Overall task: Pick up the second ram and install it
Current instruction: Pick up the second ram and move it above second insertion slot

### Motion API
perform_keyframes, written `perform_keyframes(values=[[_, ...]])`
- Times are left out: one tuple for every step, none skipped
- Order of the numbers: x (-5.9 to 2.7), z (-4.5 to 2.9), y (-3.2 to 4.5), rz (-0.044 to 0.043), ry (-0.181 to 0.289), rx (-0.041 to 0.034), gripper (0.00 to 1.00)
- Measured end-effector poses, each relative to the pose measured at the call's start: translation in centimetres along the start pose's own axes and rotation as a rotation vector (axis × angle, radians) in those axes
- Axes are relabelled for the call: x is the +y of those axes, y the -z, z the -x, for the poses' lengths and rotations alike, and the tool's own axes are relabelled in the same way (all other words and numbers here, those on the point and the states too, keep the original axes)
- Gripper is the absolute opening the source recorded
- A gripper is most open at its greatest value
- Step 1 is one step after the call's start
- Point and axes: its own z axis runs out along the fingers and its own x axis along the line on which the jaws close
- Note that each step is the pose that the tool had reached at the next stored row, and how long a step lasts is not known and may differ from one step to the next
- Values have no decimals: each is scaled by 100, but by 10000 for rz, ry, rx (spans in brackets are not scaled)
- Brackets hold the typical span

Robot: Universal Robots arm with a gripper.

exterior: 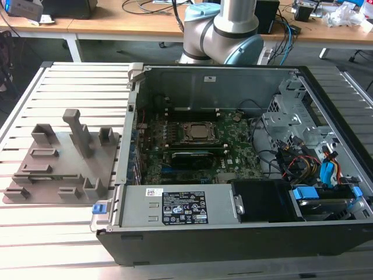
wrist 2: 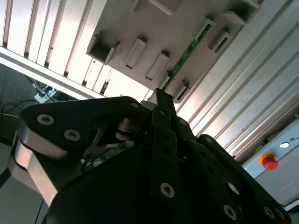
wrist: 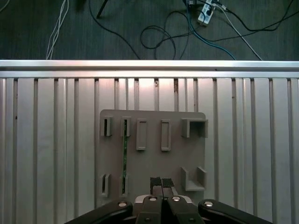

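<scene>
**Pincer empty over fixture; second ram not yet gripped**

In the first wrist view I see the black pincer (wrist: 161,182) with its pads drawn narrow and nothing between them. It hangs over the grey moulded fixture plate (wrist: 154,163) on the slatted aluminium worktop (wrist: 46,140). The second ram, a slim green circuit-board stick (wrist: 124,156), stands on edge in the plate's slots, off to one side of the pads and apart from them.

Risks, in my judgement:
- The pads are neither lined up with the stick nor wide enough to straddle it, so a descent from here would strike the plate.
- An off-centre grip could tilt the stick and jam it in its slots.
- The coloured cables (exterior: 294,160) inside the open black computer case (exterior: 233,251) lie near the green motherboard (exterior: 239,157) and could snag.

Writing: a white printed label (exterior: 175,213) sits on the case's grey metal housing. I record no text from it.
</scene>
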Motion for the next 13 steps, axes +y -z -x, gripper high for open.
perform_keyframes(values=[[0, 0, 0, 0, 1, 0, 11], [0, 0, 0, 0, 3, 0, 17], [0, 0, 0, 0, 5, 0, 24], [0, 0, 0, 0, 7, 0, 30], [0, 0, 0, 0, 8, 1, 30], [0, 0, 0, 0, 9, 1, 30], [0, 0, 0, 0, 10, 0, 30], [0, 0, 0, 0, 12, 1, 30], [0, 0, -1, 0, 10, 1, 30], [-1, 0, -4, -1, -75, -2, 30], [0, 0, -10, -9, -382, -16, 30], [0, 0, -12, -13, -537, -24, 30], [0, 0, -12, -14, -605, -27, 30]])
